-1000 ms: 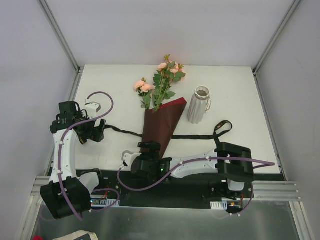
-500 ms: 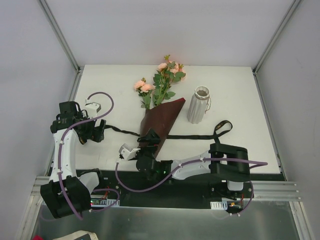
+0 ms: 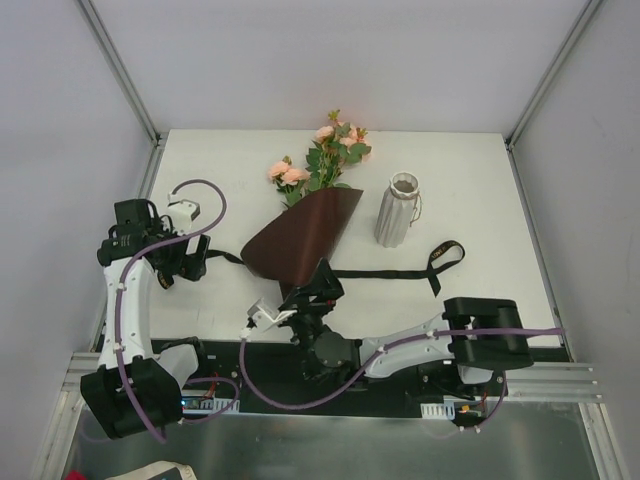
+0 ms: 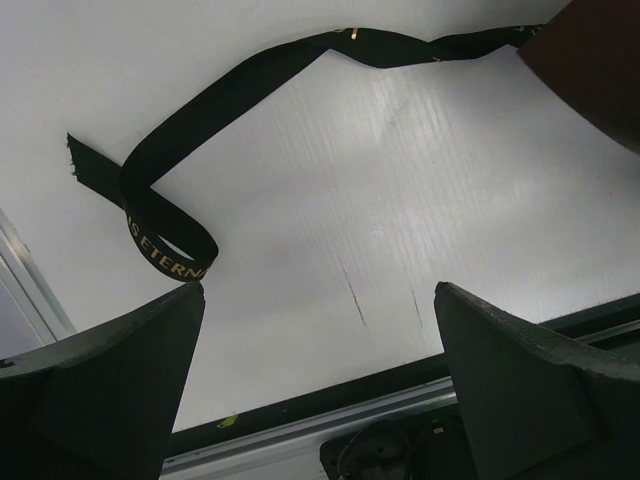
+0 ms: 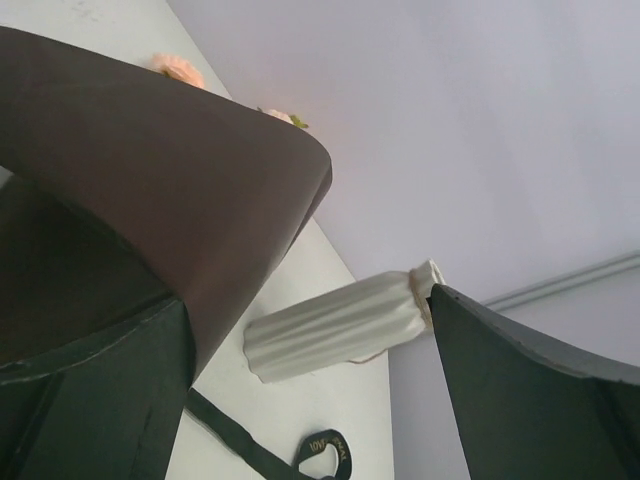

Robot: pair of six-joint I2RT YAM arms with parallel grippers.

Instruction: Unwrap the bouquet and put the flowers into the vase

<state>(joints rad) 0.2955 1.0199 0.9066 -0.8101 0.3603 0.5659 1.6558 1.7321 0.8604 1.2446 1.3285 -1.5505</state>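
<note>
bouquet (image 3: pixel 312 212): centre of counter (image 3: pixel 480 180), paper (image 3: pixel 290 250) flared, roses (image 3: pixel 340 138) far | vase (image 3: pixel 399 210): upright, just right | black ribbon (image 3: pixel 390 272): trailing left and right | left tool (image 3: pixel 180 262): wide, empty, by ribbon end | right tool (image 3: pixel 316 288): wide, paper against one finger (image 5: pixel 90 400)

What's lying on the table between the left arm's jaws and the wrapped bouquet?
Only the black ribbon, trailing across the bare white table from near the left gripper to the bouquet's dark paper. The left wrist view shows it best.

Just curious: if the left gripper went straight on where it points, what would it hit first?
Probably the bare white table; the black ribbon loop lies just left of that line in the wrist view.
</note>
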